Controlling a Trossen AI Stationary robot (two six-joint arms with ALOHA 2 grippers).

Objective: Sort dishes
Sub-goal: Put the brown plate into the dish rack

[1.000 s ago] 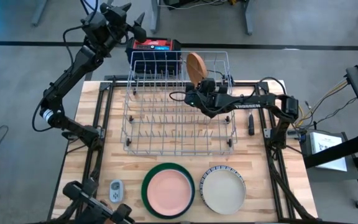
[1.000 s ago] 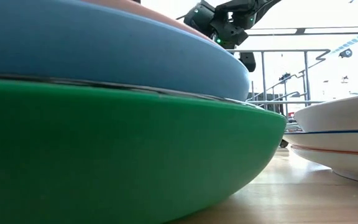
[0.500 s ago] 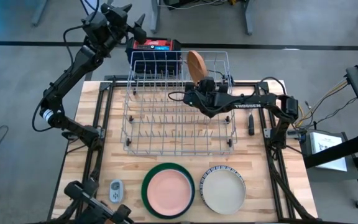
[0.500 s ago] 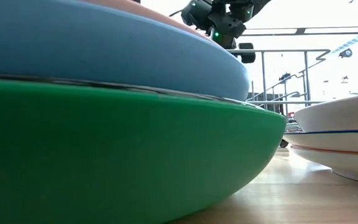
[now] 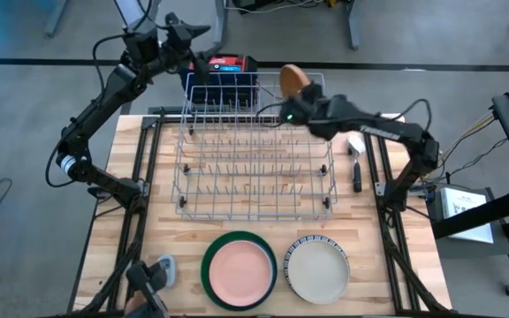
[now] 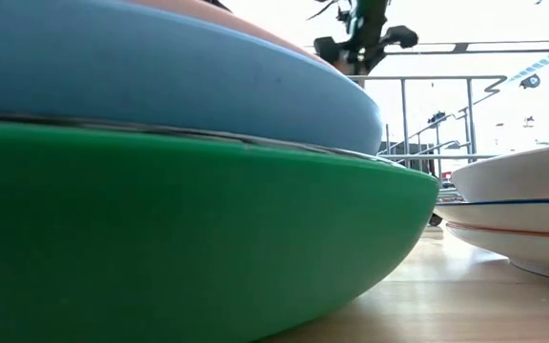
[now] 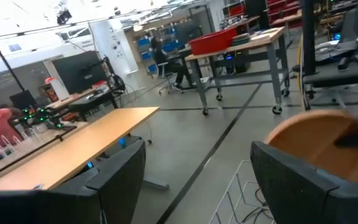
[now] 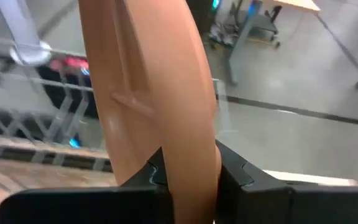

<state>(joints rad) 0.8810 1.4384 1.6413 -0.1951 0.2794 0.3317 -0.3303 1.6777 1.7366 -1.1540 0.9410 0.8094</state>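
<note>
Silver wire dish rack (image 5: 254, 150), rectangular, open-grid with upright tines, standing on the pale wooden plank worktop (image 5: 414, 265); no dish rests in its main bay. Round tan plate (image 5: 292, 79), smooth and matte, held on edge at the rack's far right corner, above the rim; right end effector (image 5: 294, 106) clenched on its lower edge, the dark fingers (image 8: 241, 174) pressing both faces in the right wrist view. Against the earlier frames, this plate has gone from over the rack's far middle outward toward the far right corner, and the right arm now reaches across the corner instead of lying over the rack's interior. Left end effector (image 5: 179, 31) released, fingers spread wide, poised beyond the far left corner of the rack, clear of the worktop; it has swung slightly toward the rack. Near edge of the worktop: large green round plate (image 5: 239, 270) carrying a blue dish (image 6: 160, 67) and a pink round plate (image 5: 239, 269) stacked inside it; just beside it, a blue-and-white striped shallow bowl (image 5: 316, 269) holding a cream round plate (image 5: 317, 270). Small grey gadget (image 5: 163, 269) left of the green stack.
</note>
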